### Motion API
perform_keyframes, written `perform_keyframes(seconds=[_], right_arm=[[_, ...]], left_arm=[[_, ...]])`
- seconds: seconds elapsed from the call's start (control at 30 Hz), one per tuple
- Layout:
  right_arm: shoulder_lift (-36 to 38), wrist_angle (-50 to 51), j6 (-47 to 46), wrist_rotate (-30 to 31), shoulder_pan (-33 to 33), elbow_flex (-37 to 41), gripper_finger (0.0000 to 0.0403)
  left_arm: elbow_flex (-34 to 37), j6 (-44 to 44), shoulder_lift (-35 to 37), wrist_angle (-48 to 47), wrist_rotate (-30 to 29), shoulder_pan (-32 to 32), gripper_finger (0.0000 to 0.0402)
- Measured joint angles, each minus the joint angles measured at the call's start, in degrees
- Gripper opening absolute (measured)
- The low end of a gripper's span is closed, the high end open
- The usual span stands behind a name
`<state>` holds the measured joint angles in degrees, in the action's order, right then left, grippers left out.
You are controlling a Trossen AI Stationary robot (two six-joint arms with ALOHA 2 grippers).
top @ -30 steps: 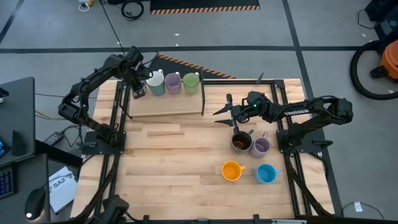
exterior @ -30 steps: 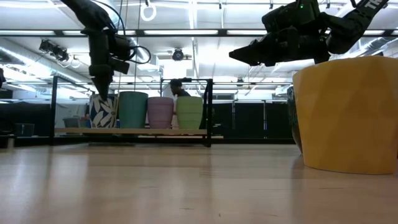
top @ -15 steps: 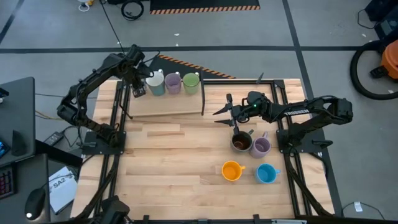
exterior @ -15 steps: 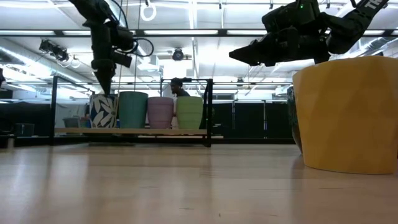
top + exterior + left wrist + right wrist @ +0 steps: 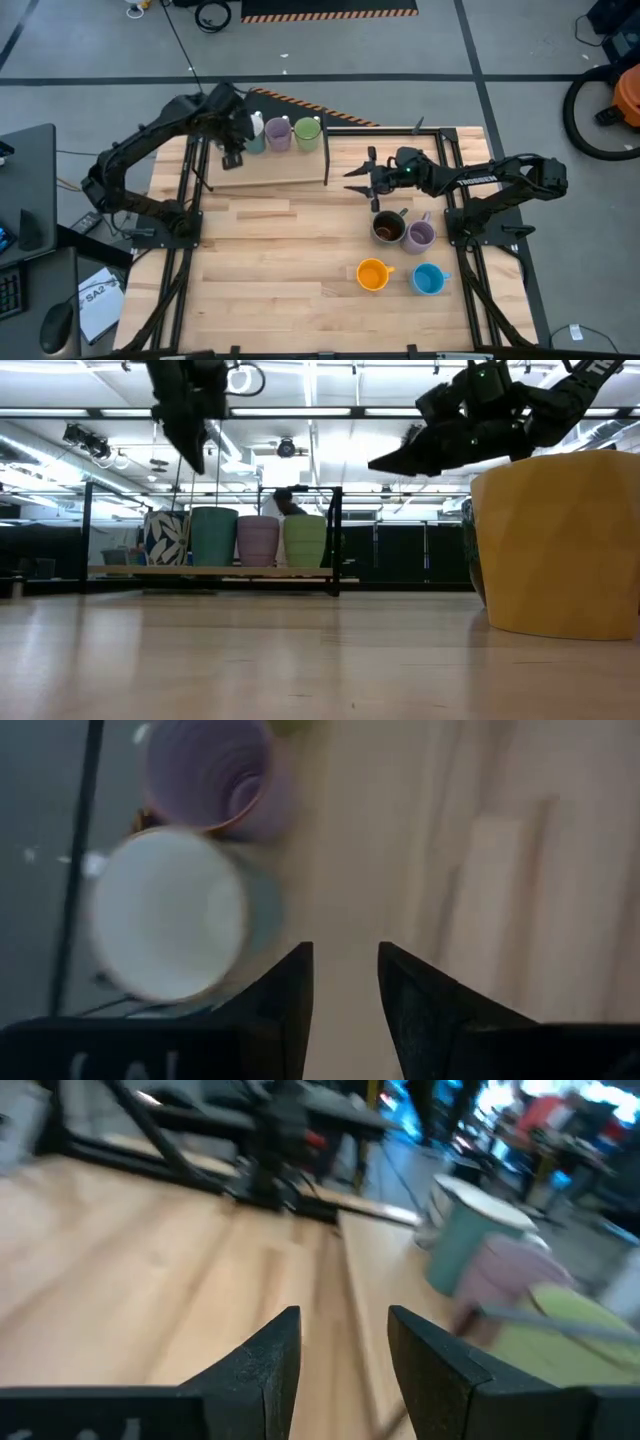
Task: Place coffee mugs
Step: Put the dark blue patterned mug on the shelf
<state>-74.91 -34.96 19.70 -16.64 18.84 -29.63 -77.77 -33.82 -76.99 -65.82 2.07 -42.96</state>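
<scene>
Left gripper [image 5: 233, 150] released, empty, above the white mug [image 5: 165, 914] in the row on the raised shelf [image 5: 270, 170]. Right gripper [image 5: 358, 180] parted, empty, above bare table between the shelf and the four mugs [image 5: 400, 250].

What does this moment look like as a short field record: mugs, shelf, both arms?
shelf row: raised wooden shelf holds patterned white mug, teal mug, lilac mug, green mug
table group: dark brown mug, second lilac mug, orange mug, blue mug
left tool: open, empty, above the shelf's left end
right tool: open, empty, above the table beside the shelf
</scene>
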Motion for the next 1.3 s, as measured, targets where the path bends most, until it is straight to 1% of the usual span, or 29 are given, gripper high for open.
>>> perform_keyframes(seconds=[0.07,0.17,0.27,0.37,0.57,0.63,0.73,0.8,0.9,1.1,1.2,1.3], right_arm=[[0.0,1.2,0.4,1.2,-0.1,0.0,0.0158],[0.5,4.9,1.1,1.1,-0.8,-0.8,0.0158],[1.4,10.9,1.3,2.5,-1.9,-3.4,0.0158],[1.5,19.0,1.4,4.8,-3.1,-7.3,0.0158],[1.5,41.7,1.3,6.0,-3.8,-17.2,0.0158],[1.5,48.8,1.1,8.1,-4.5,-20.8,0.0158],[1.4,56.4,-0.3,12.5,-5.9,-25.0,0.0158],[1.3,59.4,-1.5,14.8,-6.8,-27.0,0.0158],[1.3,64.6,-3.4,16.6,-7.7,-29.8,0.0158],[0.7,74.9,-9.9,17.5,-8.7,-32.7,0.0158],[-1.0,83.0,-13.2,17.9,-10.1,-34.0,0.0158],[-1.8,90.9,-16.5,21.0,-11.8,-35.9,0.0158]], left_arm=[[0.0,7.1,0.0,0.4,1.5,2.8,0.0121],[0.6,16.2,0.0,2.5,4.4,6.2,0.0121],[4.0,21.3,-0.1,7.3,7.3,10.9,0.0121],[7.9,22.6,-0.1,12.9,8.8,15.6,0.0121],[13.8,24.9,-0.1,24.7,8.4,23.6,0.0121],[14.6,25.7,-0.1,27.2,8.2,25.6,0.0121],[15.9,26.2,-0.1,30.7,6.7,27.8,0.0121],[17.3,26.2,-0.1,33.6,6.1,29.0,0.0121],[18.6,26.1,-0.1,36.2,5.9,30.1,0.0121],[21.8,26.2,-0.1,41.1,5.0,30.8,0.0121],[22.7,26.5,-0.1,41.9,5.0,30.8,0.0121],[22.9,27.4,-0.2,42.4,5.0,30.8,0.0121]])
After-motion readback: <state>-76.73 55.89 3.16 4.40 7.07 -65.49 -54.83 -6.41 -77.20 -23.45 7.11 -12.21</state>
